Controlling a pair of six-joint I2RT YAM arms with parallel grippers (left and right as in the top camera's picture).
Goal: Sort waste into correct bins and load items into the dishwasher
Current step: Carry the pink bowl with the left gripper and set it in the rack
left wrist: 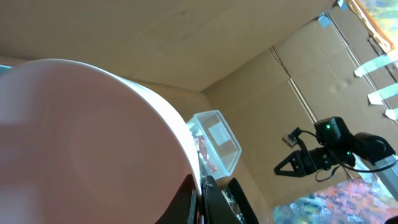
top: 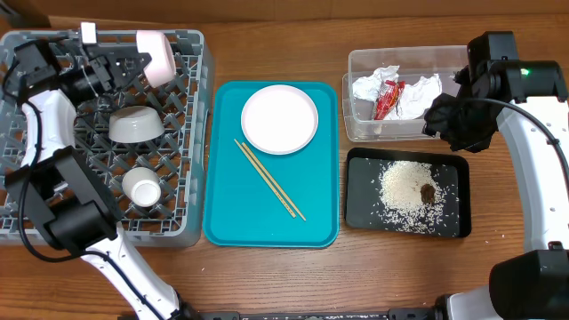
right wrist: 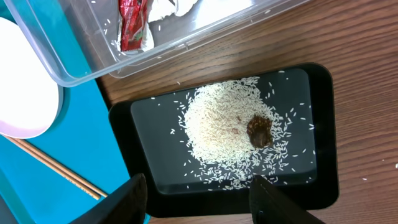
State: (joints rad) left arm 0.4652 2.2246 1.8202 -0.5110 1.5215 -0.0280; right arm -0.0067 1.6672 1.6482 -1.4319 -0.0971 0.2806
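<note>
Overhead alone shows the counts. One off-white bowl [top: 135, 124] and one small white cup [top: 142, 188] sit in the dish rack [top: 169, 233]. One white plate [top: 279, 118] and two chopsticks [top: 269, 178] lie on the teal tray [top: 227, 204].

In the left wrist view the pinkish-white bowl [left wrist: 81, 143] fills the left half of the frame. My left fingers [top: 135, 62] are clamped on its rim, above the rack's far side.

In the right wrist view my right fingers [right wrist: 134, 199] are half open and empty, above the black tray [right wrist: 323, 124] of rice [right wrist: 217, 137].

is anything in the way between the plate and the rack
Nothing lies between plate and rack, only the rim of the teal tray and the rack's wall to lift over. The chopsticks lie toward the front, off that line. Inside the rack, off-white bowl and cup take the middle.
</note>
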